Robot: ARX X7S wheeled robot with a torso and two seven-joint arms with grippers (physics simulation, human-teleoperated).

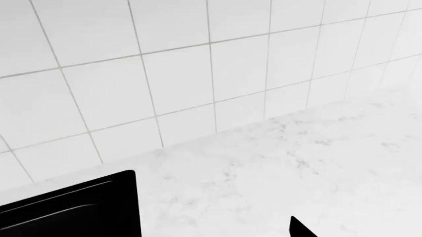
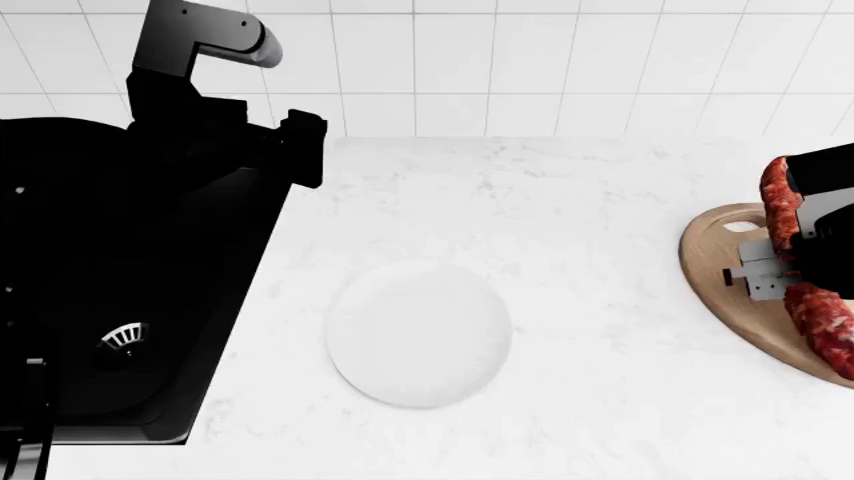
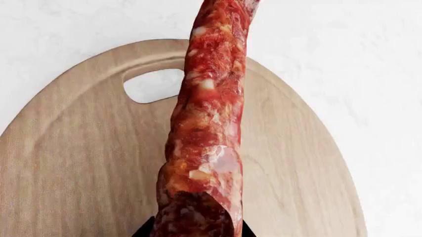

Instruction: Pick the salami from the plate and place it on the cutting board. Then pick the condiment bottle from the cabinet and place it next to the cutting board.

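The salami (image 2: 818,318) hangs in my right gripper (image 2: 781,262), which is shut on it around its middle, just above the round wooden cutting board (image 2: 721,285) at the right edge. In the right wrist view the salami (image 3: 209,123) runs lengthwise over the board (image 3: 79,163), with the gripper (image 3: 196,232) clamped around its middle. I cannot tell whether the salami touches the board. The white plate (image 2: 419,333) sits empty at the counter's middle. My left gripper (image 2: 302,150) is open and empty above the sink's far right corner; one fingertip (image 1: 298,230) shows. The condiment bottle and cabinet are out of view.
A black sink (image 2: 120,300) with a faucet (image 2: 200,35) fills the left side; its corner shows in the left wrist view (image 1: 72,210). A white tiled wall (image 2: 534,60) backs the marble counter (image 2: 574,200).
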